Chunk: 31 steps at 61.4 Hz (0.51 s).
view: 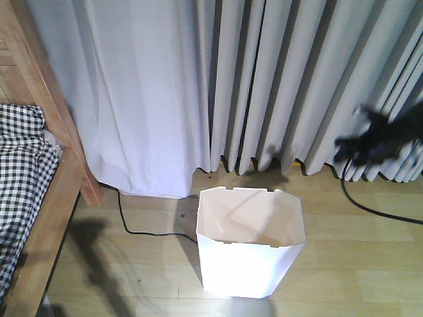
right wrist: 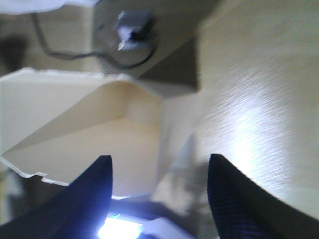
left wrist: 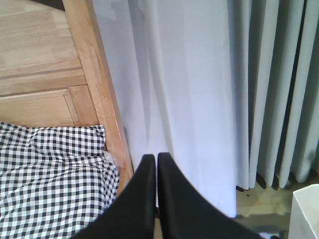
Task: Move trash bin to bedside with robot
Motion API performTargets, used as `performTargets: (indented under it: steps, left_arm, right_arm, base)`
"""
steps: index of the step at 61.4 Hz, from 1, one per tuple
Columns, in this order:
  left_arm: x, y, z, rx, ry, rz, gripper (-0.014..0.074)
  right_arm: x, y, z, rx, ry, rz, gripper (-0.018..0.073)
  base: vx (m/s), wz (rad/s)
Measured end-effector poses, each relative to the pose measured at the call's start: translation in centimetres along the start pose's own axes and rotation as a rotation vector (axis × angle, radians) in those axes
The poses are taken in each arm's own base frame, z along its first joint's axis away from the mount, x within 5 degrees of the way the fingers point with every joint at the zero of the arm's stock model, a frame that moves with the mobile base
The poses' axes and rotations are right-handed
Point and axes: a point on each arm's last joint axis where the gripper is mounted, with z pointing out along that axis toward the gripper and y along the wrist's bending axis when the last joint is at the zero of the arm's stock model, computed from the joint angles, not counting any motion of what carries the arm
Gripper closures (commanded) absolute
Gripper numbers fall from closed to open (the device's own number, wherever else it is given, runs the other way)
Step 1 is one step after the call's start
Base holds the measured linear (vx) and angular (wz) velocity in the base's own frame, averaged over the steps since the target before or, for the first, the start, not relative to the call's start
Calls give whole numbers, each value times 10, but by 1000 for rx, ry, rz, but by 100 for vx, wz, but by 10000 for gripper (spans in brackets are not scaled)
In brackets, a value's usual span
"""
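Trash bin [view: 250, 254], white with a notched rim and cream interior, stands upright on the wooden floor [view: 357, 264] before the grey curtains [view: 277, 79], apart from the bedside [view: 49, 198] at frame left, where checked bedding [view: 20, 178] lies inside the wooden rail. Right gripper [right wrist: 158, 172] has its fingers spread apart with nothing between them, the bin's rim and inner wall showing just beyond them in the wrist view; from the front the right arm appears only as a blurred black shape at the far right, trailing a black cable [view: 370, 208]. Left gripper [left wrist: 153, 164] has its fingers pressed together, empty, pointed toward the bed post and curtain.
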Motion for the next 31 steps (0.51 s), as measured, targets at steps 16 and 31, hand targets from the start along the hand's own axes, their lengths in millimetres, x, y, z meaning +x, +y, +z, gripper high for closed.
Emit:
performTargets:
  steps: [16, 31]
  left_arm:
    - [0, 0, 0, 0, 0, 0, 602]
    - [0, 0, 0, 0, 0, 0, 602]
  right_arm:
    - [-32, 47, -128, 190, -206, -68, 147]
    - [-31, 105, -218, 246, -357, -153, 147]
  base:
    - [0, 0]
    - [0, 0]
